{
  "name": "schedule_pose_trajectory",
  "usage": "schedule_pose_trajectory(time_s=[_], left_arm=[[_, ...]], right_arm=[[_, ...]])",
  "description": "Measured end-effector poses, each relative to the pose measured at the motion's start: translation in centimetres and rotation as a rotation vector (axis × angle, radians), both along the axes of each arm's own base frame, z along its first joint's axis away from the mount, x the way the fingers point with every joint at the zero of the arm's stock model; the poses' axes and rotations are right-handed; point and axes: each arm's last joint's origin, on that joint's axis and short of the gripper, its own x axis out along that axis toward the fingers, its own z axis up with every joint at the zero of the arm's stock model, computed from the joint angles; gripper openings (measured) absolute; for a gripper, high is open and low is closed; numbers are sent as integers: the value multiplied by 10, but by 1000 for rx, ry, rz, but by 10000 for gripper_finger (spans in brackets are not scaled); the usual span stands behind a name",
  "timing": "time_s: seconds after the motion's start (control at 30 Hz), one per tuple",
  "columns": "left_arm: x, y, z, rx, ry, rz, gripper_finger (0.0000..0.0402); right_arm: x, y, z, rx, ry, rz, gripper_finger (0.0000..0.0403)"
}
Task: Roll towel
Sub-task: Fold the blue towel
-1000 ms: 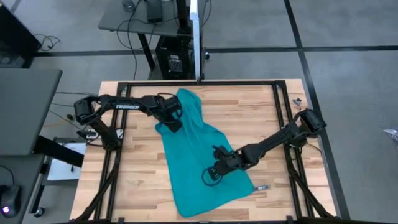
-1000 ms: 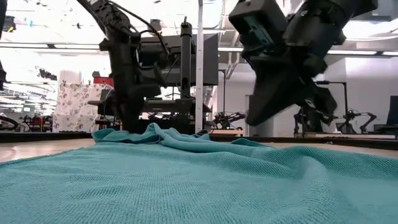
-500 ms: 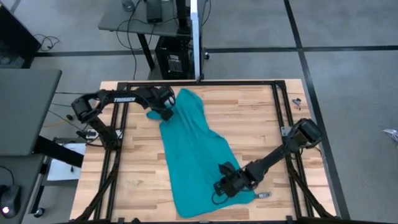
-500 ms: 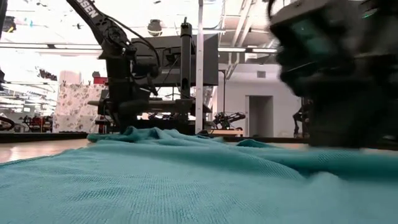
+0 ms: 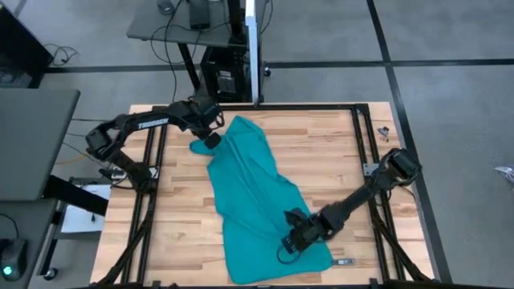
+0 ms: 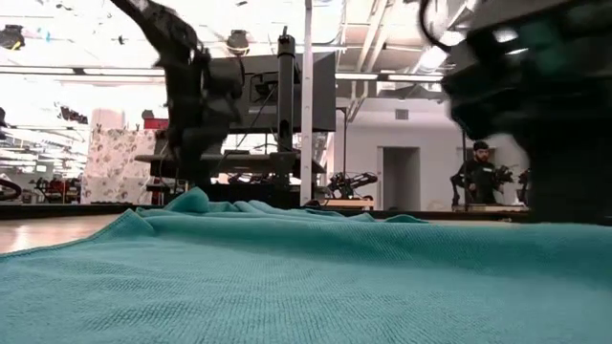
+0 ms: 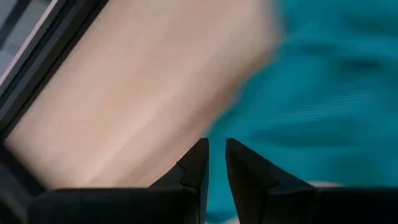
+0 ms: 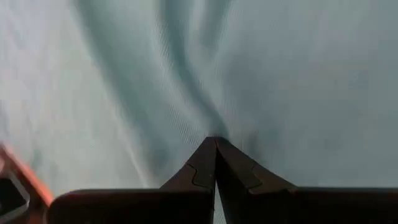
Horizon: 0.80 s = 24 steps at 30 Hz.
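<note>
Since a second ago the left hand (image 5: 210, 138) has drawn the towel (image 5: 249, 193) toward 11 o'clock on the tabletop (image 5: 337, 152), nearly clenched but empty above its corner, while the right hand (image 5: 287, 241) slides shut and empty over the cloth at 5 o'clock, stretching it flat for rolling

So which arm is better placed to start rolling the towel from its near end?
Probably the right. Its gripper is shut and empty at the towel's surface close to the near end, while the left gripper sits at the far corner, fingers nearly closed.
</note>
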Motion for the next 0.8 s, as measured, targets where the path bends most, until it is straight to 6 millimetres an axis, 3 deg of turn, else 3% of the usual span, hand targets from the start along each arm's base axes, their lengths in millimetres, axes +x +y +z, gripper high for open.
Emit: schedule_pose_trajectory(time_s=[0.17, 0.43, 0.6, 0.8], left_arm=[[9, -63, 40, -53, -242, -83, 39], [21, -175, 78, -136, -603, -243, 39], [25, -210, 90, -233, -776, -282, 39], [28, -225, 102, -340, -925, -237, 39]], right_arm=[[2, -30, 29, -124, -50, 141, 0], [-20, -23, 77, -313, -235, 445, 0], [-28, -28, 83, -338, -204, 463, 0], [-27, -30, 83, -340, -198, 455, 0]])
